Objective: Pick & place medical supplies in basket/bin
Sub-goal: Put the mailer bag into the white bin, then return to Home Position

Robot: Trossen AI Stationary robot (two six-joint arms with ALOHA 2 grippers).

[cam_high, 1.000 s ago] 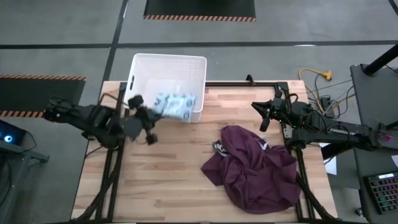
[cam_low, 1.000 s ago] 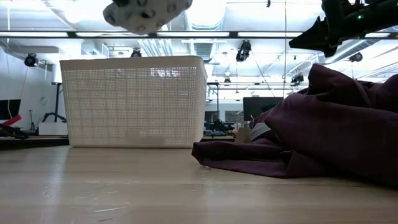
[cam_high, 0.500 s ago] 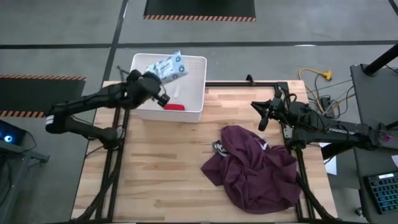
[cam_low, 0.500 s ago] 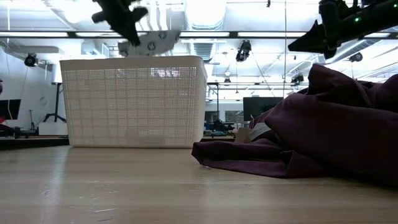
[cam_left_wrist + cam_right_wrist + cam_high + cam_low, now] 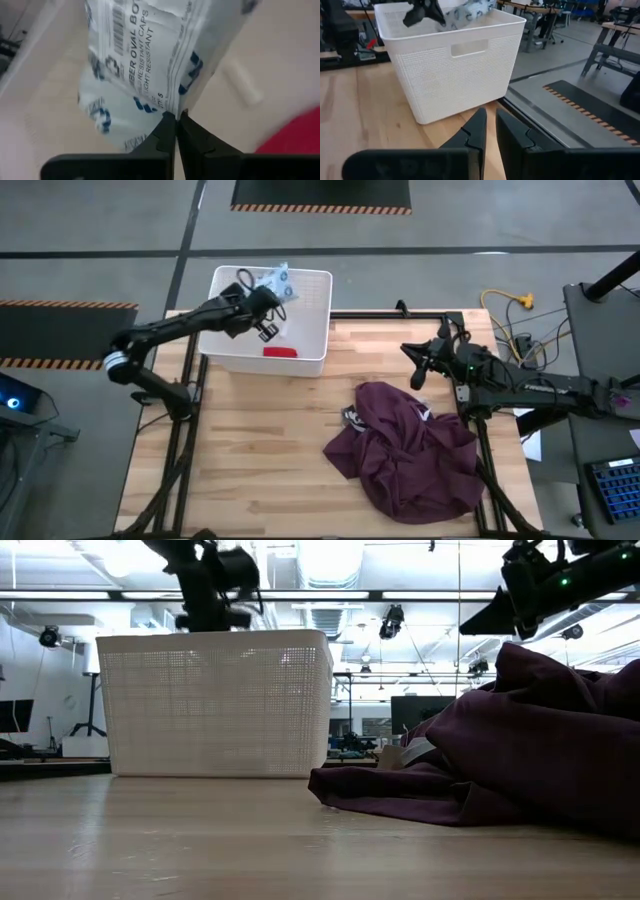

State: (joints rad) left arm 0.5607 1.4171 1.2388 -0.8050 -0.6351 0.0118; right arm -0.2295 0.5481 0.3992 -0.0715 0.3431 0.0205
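The white perforated bin [image 5: 268,320] stands at the table's far left. My left gripper [image 5: 262,322] reaches over its inside, shut on the pale patterned packet [image 5: 273,279], which also shows in the left wrist view as the packet [image 5: 145,60]. The red tube [image 5: 280,352] lies on the bin's floor by the near wall, and a small white roll [image 5: 242,85] lies there too. From the low view the left gripper [image 5: 215,585] sits just above the bin's rim [image 5: 215,637]. My right gripper [image 5: 420,370] waits shut above the table's far right. The tiny white bottle is not seen. My left gripper pinches the packet by its edge [image 5: 172,107] between the two shut fingertips [image 5: 165,131]. It comes from the table's left, slanting down over the bin. The packet sticks out past the fingers toward the bin's far wall, lifted clear, its end above the rim [image 5: 467,12].
A large maroon cloth [image 5: 405,450] lies crumpled on the table's right half, near my right arm. Bare wood stays open on the left and near parts of the table [image 5: 250,470]. Cables and a yellow plug [image 5: 520,302] lie beyond the far right corner.
My left gripper has carried the packet from above the table by the bin's near left corner toward the far edge, over the bin, and down toward its rim. It has stayed shut on the packet. The right arm has barely moved.
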